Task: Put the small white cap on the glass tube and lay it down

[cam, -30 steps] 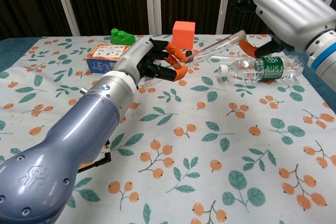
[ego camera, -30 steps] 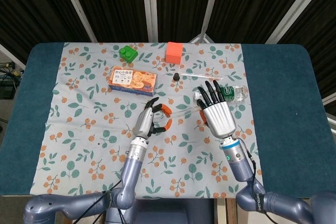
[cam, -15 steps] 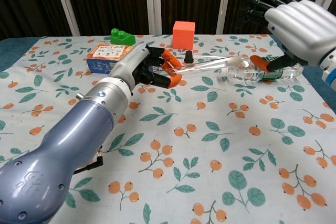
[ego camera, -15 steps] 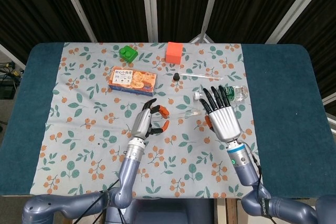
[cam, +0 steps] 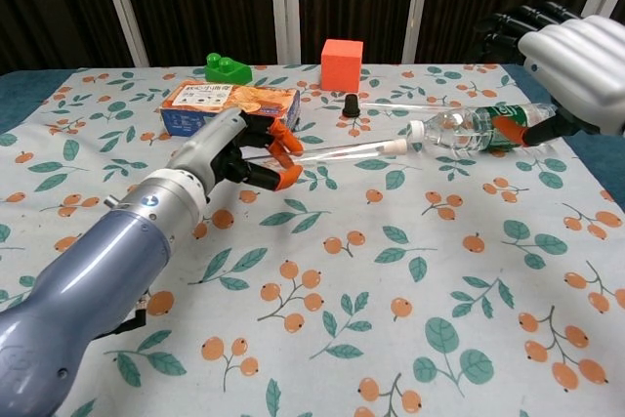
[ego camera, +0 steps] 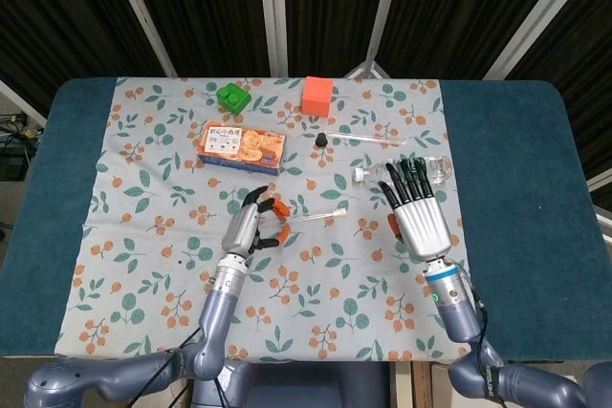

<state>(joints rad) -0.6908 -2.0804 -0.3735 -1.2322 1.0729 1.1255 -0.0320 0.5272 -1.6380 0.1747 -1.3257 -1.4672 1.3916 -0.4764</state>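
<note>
Left hand (cam: 229, 148): orange-tipped fingers (cam: 283, 175) curled round one end of the glass tube (cam: 337, 152), held nearly level just above the bench (cam: 508, 271). Small white cap (cam: 395, 145) seated on the far end. Right hand (cam: 576, 70): fingers spread, nothing held. Capping judged done; release outstanding.

1. Left hand (ego camera: 251, 232) drawn nearer and leftward, lower toward the counter (ego camera: 143, 226), glass tube (cam: 342, 150) carried along in its fingers.
2. Glass tube tilted down from a steep upward slant to nearly level, small white cap (cam: 395, 145) on its right end.
3. Right hand (ego camera: 418, 217) pulled nearer and rightward, away from the tube's capped end, fingers spread, now over the plastic bottle (cam: 469, 128).
</note>
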